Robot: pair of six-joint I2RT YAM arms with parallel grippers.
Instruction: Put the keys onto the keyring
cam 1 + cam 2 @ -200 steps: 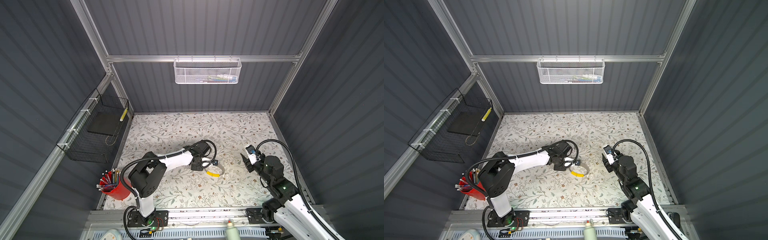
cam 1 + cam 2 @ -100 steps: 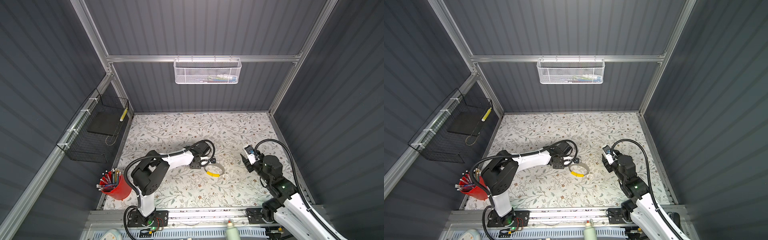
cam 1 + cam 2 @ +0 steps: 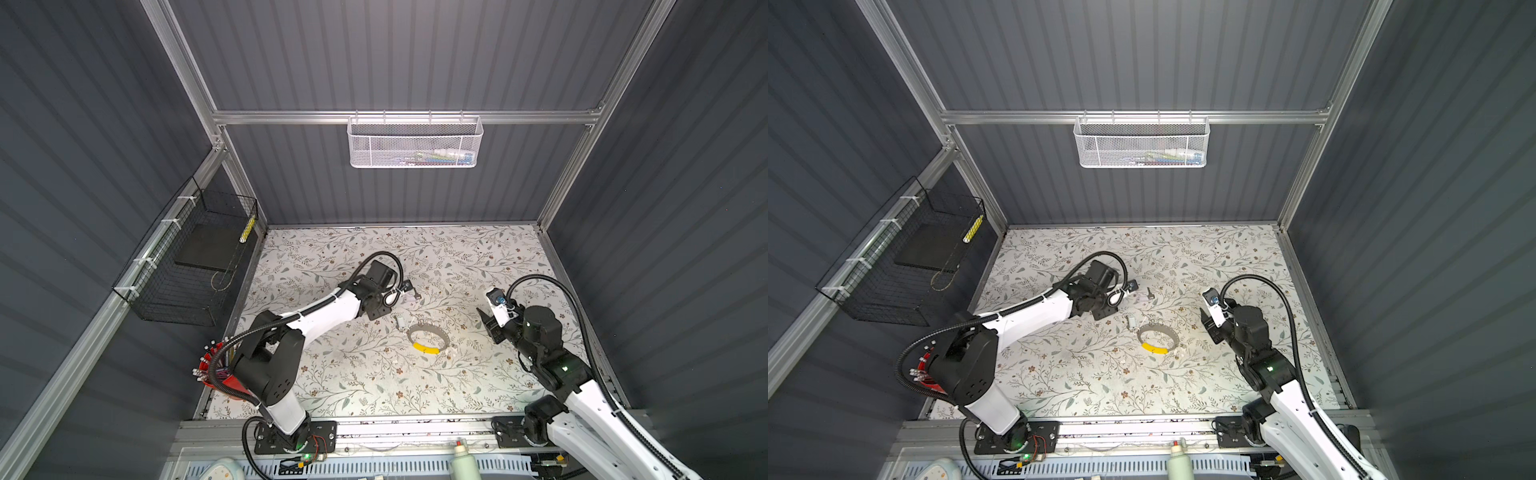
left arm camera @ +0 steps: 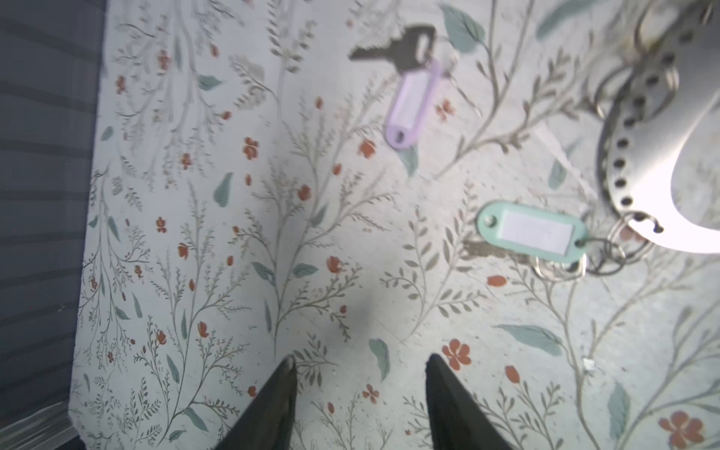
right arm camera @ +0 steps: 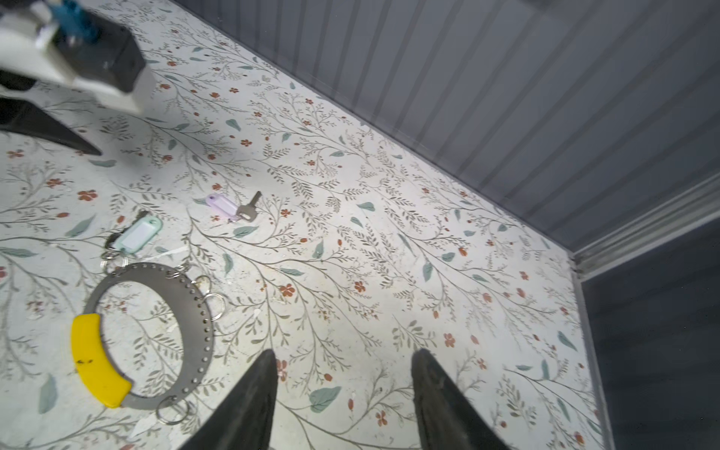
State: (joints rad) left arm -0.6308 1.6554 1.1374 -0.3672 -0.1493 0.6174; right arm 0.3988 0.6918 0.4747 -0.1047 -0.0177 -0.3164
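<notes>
One keyring (image 5: 198, 335), a grey studded loop with one yellow segment, lies flat mid-mat (image 3: 374, 374), well clear of every wall. Two keys (image 5: 249, 210) show. One, on a lilac tag (image 5: 224, 206), lies loose nearby. The other is mostly hidden under a mint tag (image 5: 136, 233) touching the loop's small rings. The left gripper (image 4: 360, 389) and right gripper (image 5: 343, 389) hang spread and empty over bare mat. Of the wrist views, only the right one shows the whole loop.

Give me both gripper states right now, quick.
Left gripper: open, holding nothing.
Right gripper: open, holding nothing.
</notes>
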